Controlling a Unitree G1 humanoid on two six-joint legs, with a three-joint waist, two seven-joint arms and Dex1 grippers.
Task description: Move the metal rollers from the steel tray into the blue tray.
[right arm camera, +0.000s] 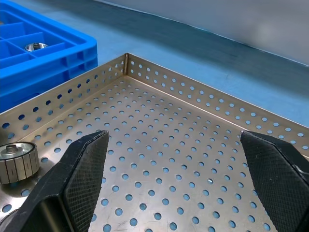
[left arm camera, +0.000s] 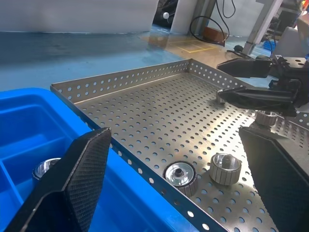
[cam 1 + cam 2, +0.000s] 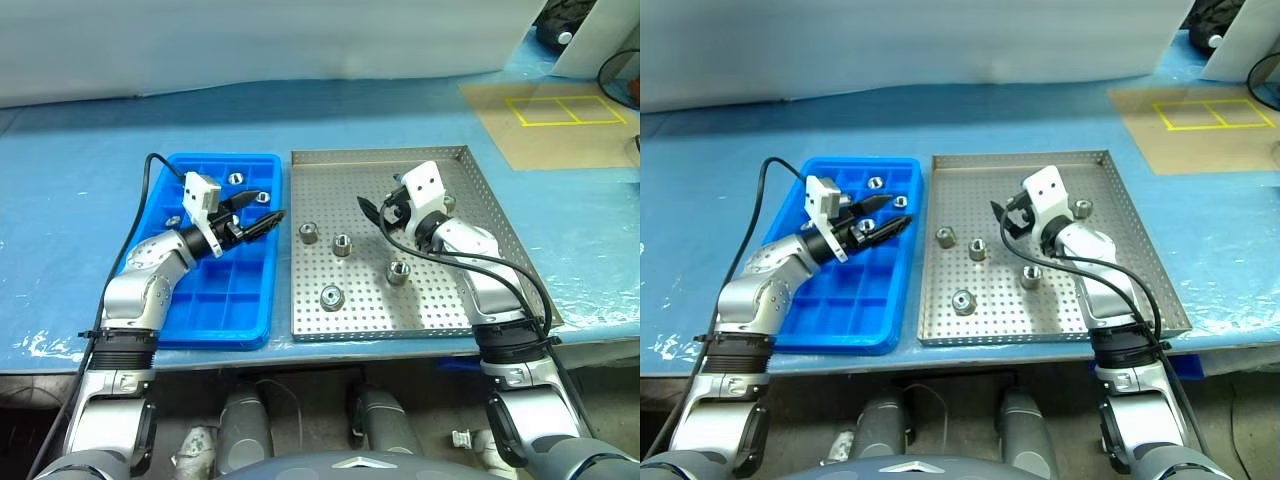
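left eye view: both grippers, left gripper (image 3: 262,222) and right gripper (image 3: 378,211), gape wide, empty. metal rollers (image 3: 341,244) sit in the steel tray (image 3: 440,310); lower squarely over one, then carry it to the blue tray (image 3: 215,330).

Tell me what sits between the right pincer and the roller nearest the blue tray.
In the left eye view, one other roller sits between the right pincer and that roller; otherwise bare perforated steel tray.

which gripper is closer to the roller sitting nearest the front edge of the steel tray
Right, though narrowly. The right gripper hovers over the steel tray, behind that roller and toward its right. The left gripper hovers over the blue tray, behind and to the roller's left.
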